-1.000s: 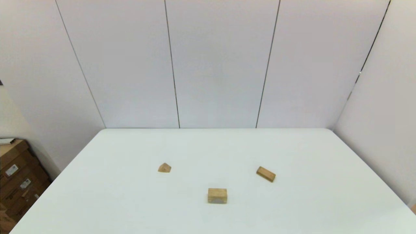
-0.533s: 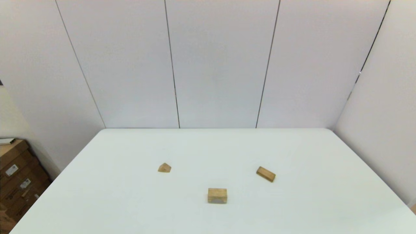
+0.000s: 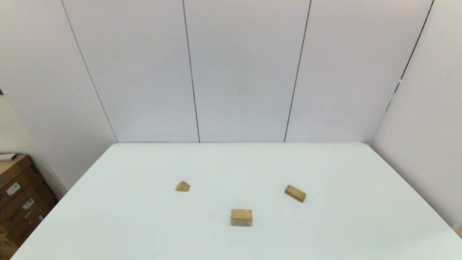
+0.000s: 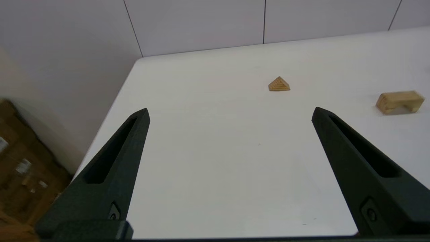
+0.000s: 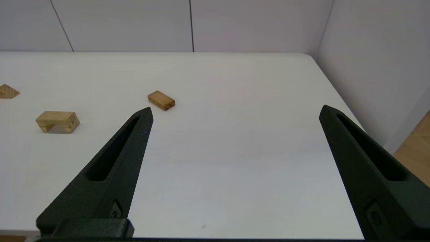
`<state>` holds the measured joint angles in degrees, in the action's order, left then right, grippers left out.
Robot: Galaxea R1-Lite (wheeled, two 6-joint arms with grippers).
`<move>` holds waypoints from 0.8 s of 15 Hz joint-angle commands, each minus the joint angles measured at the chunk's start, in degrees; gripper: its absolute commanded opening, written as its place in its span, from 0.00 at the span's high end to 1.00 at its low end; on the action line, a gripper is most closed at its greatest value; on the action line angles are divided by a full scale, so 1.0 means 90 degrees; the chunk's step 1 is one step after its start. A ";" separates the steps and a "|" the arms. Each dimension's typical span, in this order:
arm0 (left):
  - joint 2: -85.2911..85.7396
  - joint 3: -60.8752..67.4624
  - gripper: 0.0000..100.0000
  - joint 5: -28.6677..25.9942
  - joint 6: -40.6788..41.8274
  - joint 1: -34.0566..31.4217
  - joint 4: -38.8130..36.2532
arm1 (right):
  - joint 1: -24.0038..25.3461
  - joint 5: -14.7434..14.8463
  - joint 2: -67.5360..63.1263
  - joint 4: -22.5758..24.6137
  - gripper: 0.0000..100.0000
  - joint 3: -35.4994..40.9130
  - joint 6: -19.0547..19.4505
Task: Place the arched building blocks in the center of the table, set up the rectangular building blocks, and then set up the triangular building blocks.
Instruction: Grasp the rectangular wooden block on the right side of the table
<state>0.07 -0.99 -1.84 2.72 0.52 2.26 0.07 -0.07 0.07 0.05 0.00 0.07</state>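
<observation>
Task so far: nothing looks done yet; all three blocks lie apart on the big white table (image 3: 325,169), and no gripper touches any of them.
Arched block: the chunky light-tan wooden block with a curved hollow (image 3: 241,217) sits near the robot's side of the table, about midway across, with its hollow facing down.
Flat block: the slim darker-tan wooden oblong block (image 3: 295,193) lies flat, turned at a slant, off to the right of the arched block.
Triangle block: the small tan wooden block with a peak (image 3: 182,186) rests to the left, well apart from the others.
What is left: move the arched block to the middle, then put the flat block and the triangle block in place.
Left gripper (image 4: 230,112): fingers spread wide, holding nothing, back near the table edge.
Right gripper (image 5: 235,111): fingers spread wide too, holding nothing, also back near the table edge.
</observation>
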 commanded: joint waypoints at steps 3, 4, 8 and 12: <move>-0.0008 0.0002 0.00 0.0205 -0.0204 0.0000 0.0003 | 0.0002 -0.0002 0.0002 0.0004 0.00 0.0000 0.0002; -0.0008 0.0002 0.00 0.0205 -0.0204 0.0000 0.0003 | 0.0002 -0.0002 0.0002 0.0004 0.00 0.0000 0.0002; -0.0008 0.0002 0.00 0.0205 -0.0204 0.0000 0.0003 | 0.0002 -0.0002 0.0002 0.0004 0.00 0.0000 0.0002; -0.0008 0.0002 0.00 0.0205 -0.0204 0.0000 0.0003 | 0.0002 -0.0041 0.0002 0.0004 0.00 0.0000 0.0090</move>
<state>0.07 -0.96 0.00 0.88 0.52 2.28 0.07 -0.21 0.07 0.07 0.00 0.62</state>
